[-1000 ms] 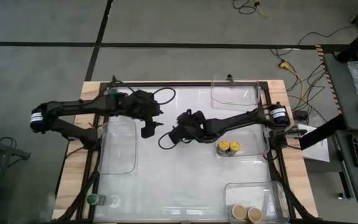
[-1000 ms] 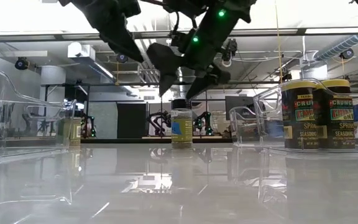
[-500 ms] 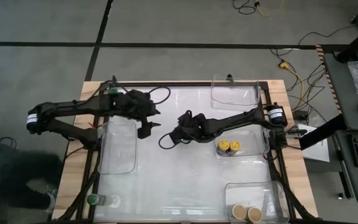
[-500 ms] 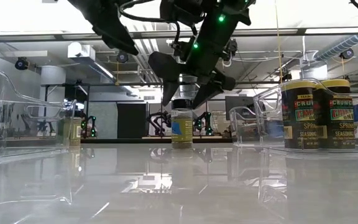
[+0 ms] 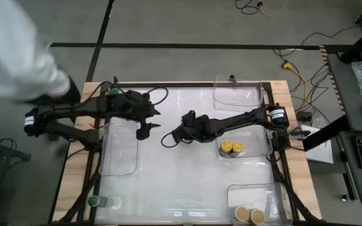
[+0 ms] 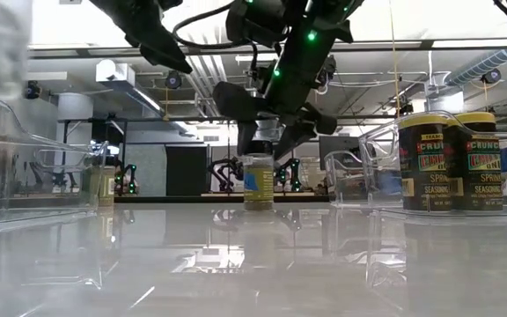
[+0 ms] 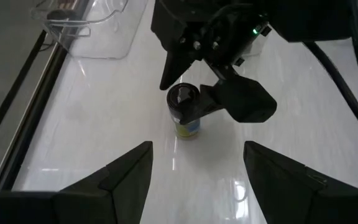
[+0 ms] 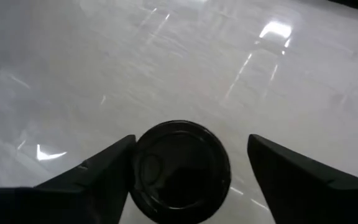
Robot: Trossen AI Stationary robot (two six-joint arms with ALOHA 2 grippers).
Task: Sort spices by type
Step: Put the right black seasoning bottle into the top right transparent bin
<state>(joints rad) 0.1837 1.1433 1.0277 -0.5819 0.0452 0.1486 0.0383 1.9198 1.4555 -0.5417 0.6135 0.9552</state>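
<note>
A small spice jar with a black lid (image 7: 183, 98) stands upright on the white table near its middle (image 6: 257, 180). My right gripper (image 8: 179, 186) reaches over it from the table's right, slanting down. It is open, one finger (image 7: 174, 59) on each side of the lid (image 8: 179, 171). My left gripper (image 5: 142, 130) hangs open above the table to the jar's left, nothing between its fingers (image 7: 123, 180). My right gripper has one finger (image 8: 104, 177) right against the rim of the black lid (image 8: 135, 168); I cannot tell whether it touches. The other finger (image 8: 297, 177) stands apart from the lid. The jar rests on the table.
Two yellow-lidded jars (image 5: 230, 148) sit in a clear bin at the right. Two tan-lidded jars (image 5: 249, 215) sit in the near-right bin. A green-lidded jar (image 5: 95, 201) stands at the near left. Clear bins lie at the left (image 5: 119, 150) and far right (image 5: 237, 94). A person's white sleeve (image 5: 17, 50) reaches in at the far left.
My right gripper has sunk a little and rolled, so its fingers now flank the black lid instead of hanging above it. My left gripper has shifted only slightly toward the table's left edge. A person's white sleeve has come in over the far-left corner.
</note>
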